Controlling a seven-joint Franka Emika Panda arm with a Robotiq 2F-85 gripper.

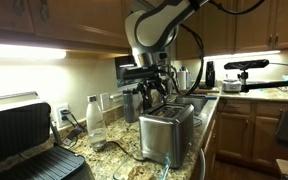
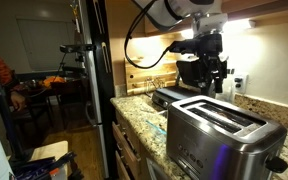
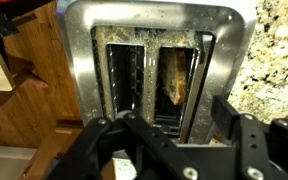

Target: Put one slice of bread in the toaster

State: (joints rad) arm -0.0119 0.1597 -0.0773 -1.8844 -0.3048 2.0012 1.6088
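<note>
The shiny steel toaster [image 3: 84, 60] fills the wrist view, seen from above with two slots. A tan slice of bread [image 3: 177, 80] sits down inside the right-hand slot; the left-hand slot is empty. My gripper [image 3: 164, 120] hangs just above the toaster with its fingers spread and nothing between them. In both exterior views the gripper [image 1: 152, 97] [image 2: 216, 78] is above the toaster [image 1: 166, 135] [image 2: 224, 135], which stands on the granite counter. The bread does not show in the exterior views.
A black and silver grill press [image 1: 24, 140] stands at the counter's near end. A plastic bottle [image 1: 96, 120] stands by the wall. A grey drinking bottle [image 1: 207, 75] is farther back. A camera stand [image 1: 246, 68] is on the far counter. A dark refrigerator [image 2: 92, 80] stands beside the counter.
</note>
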